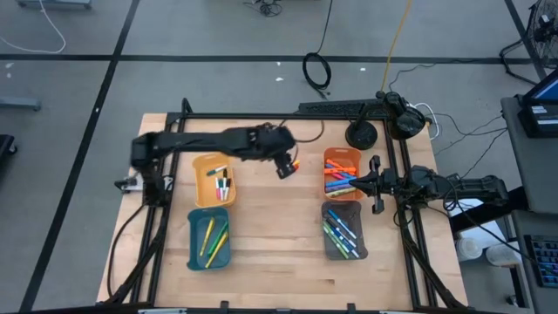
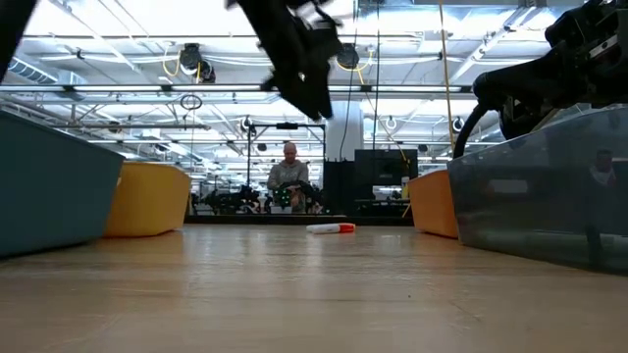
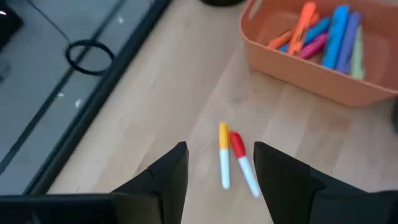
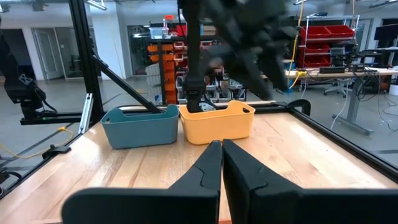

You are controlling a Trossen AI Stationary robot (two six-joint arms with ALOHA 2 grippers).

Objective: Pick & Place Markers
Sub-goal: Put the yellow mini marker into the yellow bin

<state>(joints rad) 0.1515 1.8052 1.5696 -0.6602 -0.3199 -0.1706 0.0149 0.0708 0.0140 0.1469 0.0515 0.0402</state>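
Note:
Two thin white-bodied markers, one yellow-capped (image 3: 223, 155) and one red-capped (image 3: 244, 163), lie side by side on the bare wood near the orange tray (image 3: 323, 84); they show in the high view as markers (image 1: 296, 164) and in the low view as a marker (image 2: 331, 227). My left gripper (image 3: 221, 147) hangs open above them, a finger on either side, touching nothing; it also shows as left gripper (image 1: 284, 167) and left gripper (image 2: 312, 93). My right gripper (image 4: 222, 144) is shut and waits at the orange tray's right side, right gripper (image 1: 357, 183).
The orange tray (image 1: 342, 155) holds several highlighters. A clear grey tray (image 1: 324, 231) in front of it holds several markers. A yellow tray (image 1: 200, 170) and a teal tray (image 1: 193, 240) on the left hold a few more. Bare wood lies between the tray pairs.

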